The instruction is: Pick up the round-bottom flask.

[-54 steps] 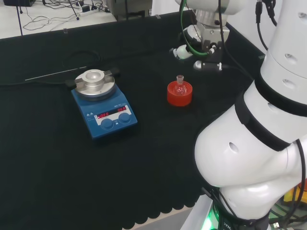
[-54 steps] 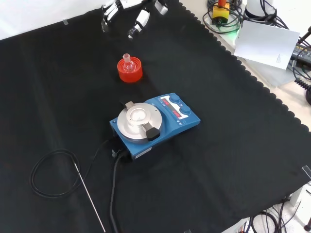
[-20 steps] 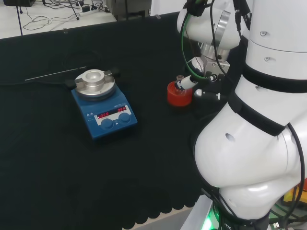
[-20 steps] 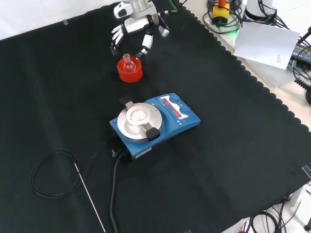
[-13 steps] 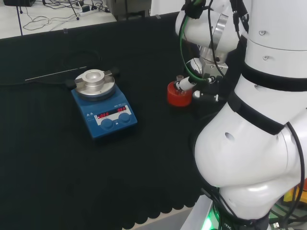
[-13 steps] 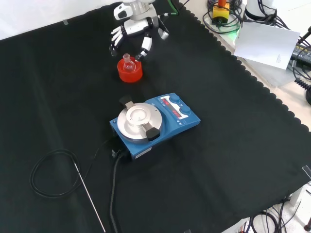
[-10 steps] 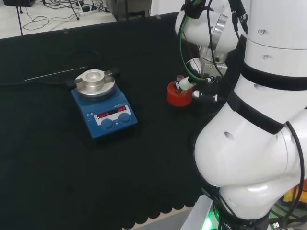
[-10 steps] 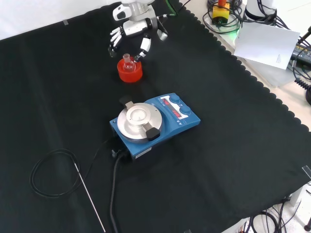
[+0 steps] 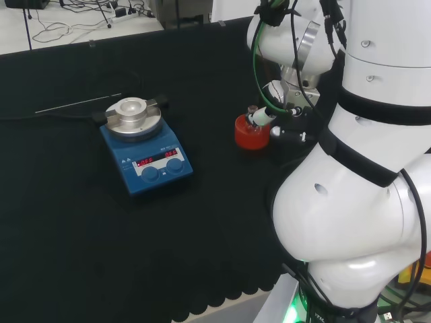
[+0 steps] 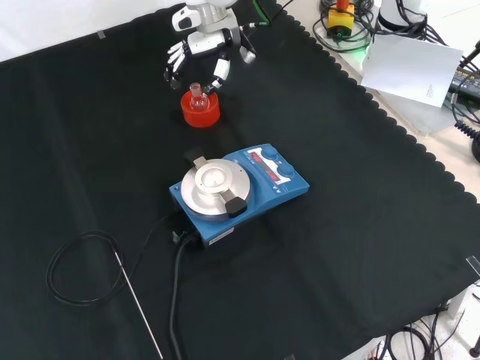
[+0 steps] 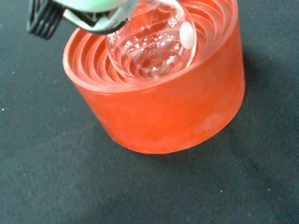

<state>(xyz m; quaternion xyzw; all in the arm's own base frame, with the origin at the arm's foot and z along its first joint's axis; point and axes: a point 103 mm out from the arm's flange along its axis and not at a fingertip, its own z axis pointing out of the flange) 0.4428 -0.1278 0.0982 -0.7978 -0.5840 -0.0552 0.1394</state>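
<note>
Up close, we see our fingers (image 10: 220, 72) spread and fairly straight, holding nothing; they are white with black pads. One reaches down beside the neck of the flask (image 10: 197, 96), and we cannot tell whether it touches the glass. Our hand (image 10: 201, 45) hangs just above and beyond the flask in the front view. In the head view the hand (image 9: 277, 92) sits just right of the flask (image 9: 252, 112), with a fingertip by the neck.

Our flask (image 11: 152, 42) is clear glass with a round bulb and a short neck, upright, its bulb seated in the hollow of the stand (image 11: 161, 100). That stand is a red round block, smooth-walled outside, with concentric ribs stepping down inside. The bulb rests low within those ribs, so the red rim rings it.

Beyond the stand, nearer the front camera, lies a blue stirrer (image 10: 238, 190) with a round metal plate on top and lit red digits on its face; it is well apart from the flask. A thin metal rod (image 10: 139, 305) and a looped black cable (image 10: 79, 267) lie farther off past the stirrer. All of it rests on matte black cloth (image 10: 360, 247) with a scalloped edge.
</note>
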